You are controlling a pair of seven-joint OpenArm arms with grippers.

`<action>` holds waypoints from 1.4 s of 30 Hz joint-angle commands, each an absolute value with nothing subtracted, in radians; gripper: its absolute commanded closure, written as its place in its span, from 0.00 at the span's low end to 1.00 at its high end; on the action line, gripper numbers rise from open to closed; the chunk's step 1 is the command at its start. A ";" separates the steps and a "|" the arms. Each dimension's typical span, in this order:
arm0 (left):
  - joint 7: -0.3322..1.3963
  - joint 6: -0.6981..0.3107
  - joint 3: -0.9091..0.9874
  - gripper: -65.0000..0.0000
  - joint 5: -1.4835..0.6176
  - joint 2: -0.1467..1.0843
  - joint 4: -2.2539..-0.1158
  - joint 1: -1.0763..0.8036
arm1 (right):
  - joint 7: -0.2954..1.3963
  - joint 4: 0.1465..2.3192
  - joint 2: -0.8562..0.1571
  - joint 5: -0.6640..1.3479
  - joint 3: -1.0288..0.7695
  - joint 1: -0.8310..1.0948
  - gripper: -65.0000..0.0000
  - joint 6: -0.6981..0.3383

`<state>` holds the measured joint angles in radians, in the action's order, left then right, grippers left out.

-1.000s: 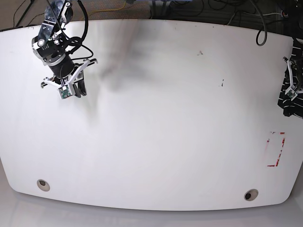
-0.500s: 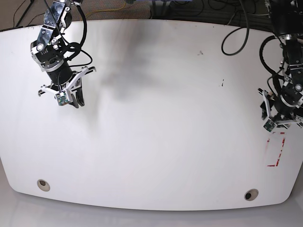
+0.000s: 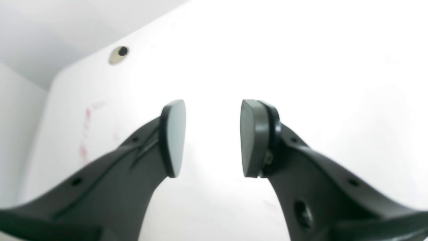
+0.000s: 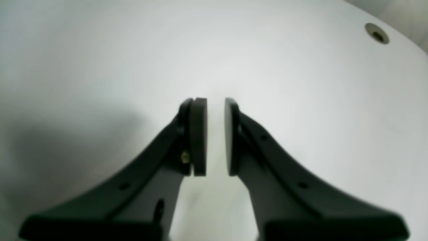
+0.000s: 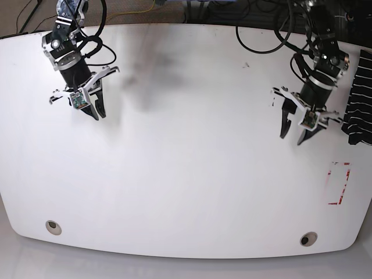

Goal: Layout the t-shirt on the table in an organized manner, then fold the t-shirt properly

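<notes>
The t-shirt [image 5: 358, 99] — folded, long axis near-to-far — overhangs the table [image 5: 186, 174] edge.

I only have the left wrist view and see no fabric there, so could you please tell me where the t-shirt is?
Observer: The t-shirt sits at the table edge, at the base view's far right, partly cut off by the frame.
Operator: Is it near the left gripper?
Observer: Yes, the left gripper hangs beside it, toward the table's middle, not touching it.
Operator: And the right gripper?
Observer: The right gripper is over the table's upper-left corner in the base view, its jaws only narrowly apart with nothing between them.
</notes>
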<state>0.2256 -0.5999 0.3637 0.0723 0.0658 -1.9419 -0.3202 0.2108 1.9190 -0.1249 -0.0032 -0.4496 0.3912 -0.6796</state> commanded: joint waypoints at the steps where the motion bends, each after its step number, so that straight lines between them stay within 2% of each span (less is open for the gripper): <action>1: 0.193 -0.593 0.377 0.62 0.061 0.021 -1.988 -0.389 | 0.166 1.937 -0.134 0.013 -0.455 0.441 0.87 -0.650; 9: 0.189 -0.595 0.380 0.62 0.059 -0.035 -1.998 -0.591 | 0.156 1.960 -0.128 0.033 -0.456 0.619 0.88 -0.639; 20: 0.191 -0.598 0.326 0.62 0.054 -0.033 -1.998 -0.885 | 0.035 1.960 -0.125 0.165 -0.456 0.912 0.88 -0.638; 23: 0.193 -0.598 0.317 0.62 0.016 -0.028 -1.992 -0.957 | 0.019 1.960 -0.094 0.185 -0.456 0.975 0.88 -0.638; 33: 0.194 -0.598 0.315 0.62 -0.081 -0.027 -1.989 -1.112 | 0.018 1.954 -0.062 0.191 -0.452 1.122 0.88 -0.645; 42: 0.197 -0.596 0.317 0.62 -0.082 0.016 -1.876 -1.130 | 0.018 1.923 -0.001 0.188 -0.449 1.213 0.88 -0.648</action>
<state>0.2081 -0.5991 0.3130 -0.0772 0.0017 -1.9064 -1.1103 0.0349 1.9301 -0.0013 0.1806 -0.4446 1.1744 -0.6388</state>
